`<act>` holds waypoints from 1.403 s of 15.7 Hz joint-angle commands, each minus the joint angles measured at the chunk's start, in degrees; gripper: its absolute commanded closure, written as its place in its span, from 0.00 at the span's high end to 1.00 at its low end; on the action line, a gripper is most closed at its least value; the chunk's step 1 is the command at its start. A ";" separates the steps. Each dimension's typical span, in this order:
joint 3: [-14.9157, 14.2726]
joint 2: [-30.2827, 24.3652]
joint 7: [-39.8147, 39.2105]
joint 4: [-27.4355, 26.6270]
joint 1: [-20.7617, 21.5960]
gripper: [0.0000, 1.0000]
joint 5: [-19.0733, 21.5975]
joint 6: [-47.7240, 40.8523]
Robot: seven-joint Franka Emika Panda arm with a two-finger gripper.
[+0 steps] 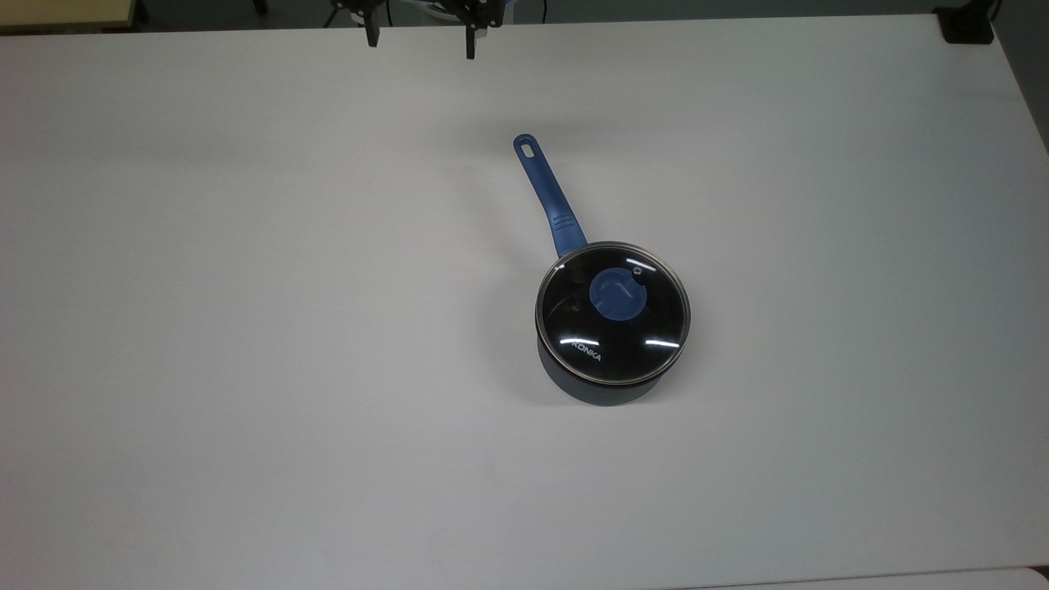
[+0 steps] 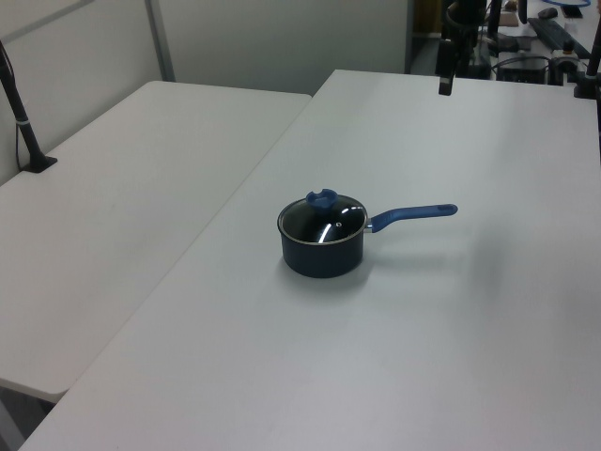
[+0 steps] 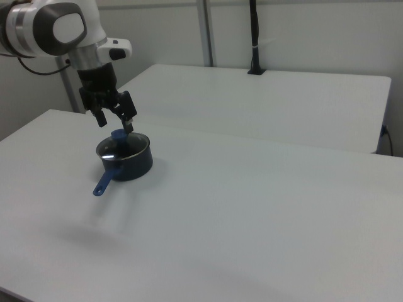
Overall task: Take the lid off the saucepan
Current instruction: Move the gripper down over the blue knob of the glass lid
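Note:
The saucepan stands right of the middle of the white table, its long blue handle pointing toward the top view's upper edge. On it sits the glass lid with its blue knob. My gripper hangs open at the top view's upper edge, well away from the pan, with nothing between its fingers. In the right view the gripper hangs in the air, in line with the lid on the saucepan. The left view shows the lid resting on the saucepan.
A second white table adjoins this one along a seam. A black post with a clamp stands on its far edge, also seen as the post. Another black clamp sits at the top view's upper right corner.

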 commanded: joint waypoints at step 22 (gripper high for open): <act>0.51 20.16 -8.51 13.10 8.08 1.00 3.03 15.34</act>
